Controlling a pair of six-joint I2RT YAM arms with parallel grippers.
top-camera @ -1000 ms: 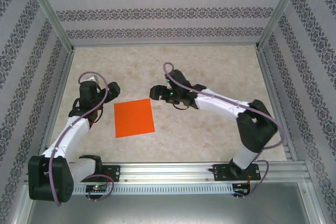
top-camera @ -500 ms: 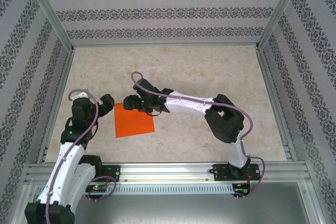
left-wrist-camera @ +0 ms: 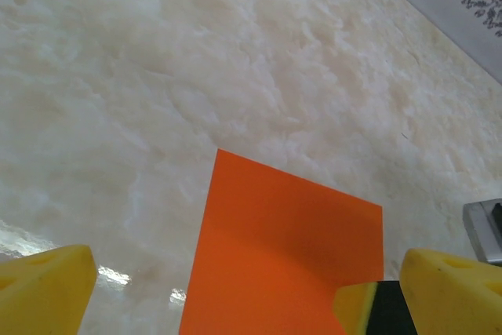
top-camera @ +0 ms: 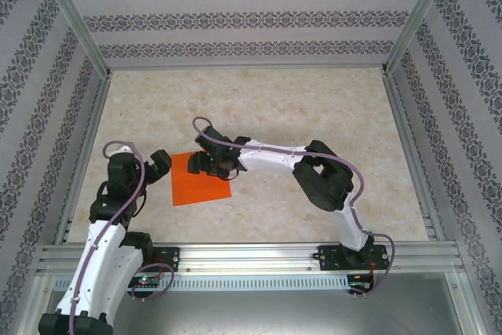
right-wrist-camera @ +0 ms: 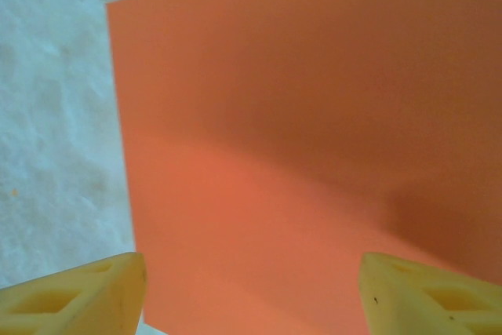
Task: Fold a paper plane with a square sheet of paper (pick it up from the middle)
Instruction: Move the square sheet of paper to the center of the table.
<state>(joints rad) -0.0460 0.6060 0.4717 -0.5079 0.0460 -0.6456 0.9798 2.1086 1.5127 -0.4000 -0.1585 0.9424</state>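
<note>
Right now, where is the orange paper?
In the top view the orange paper lies on the table, left of centre, beside the left gripper and under the right gripper.

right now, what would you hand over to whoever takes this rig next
Left hand: open, low beside the left edge of the square sheet of paper.
Right hand: open, over the far part of the sheet; I cannot tell if it touches.
Sheet: flat on the table, held by neither hand.
Done: both hands are at the sheet.
Left: pick it up from the middle, then every fold; no plane yet.
</note>
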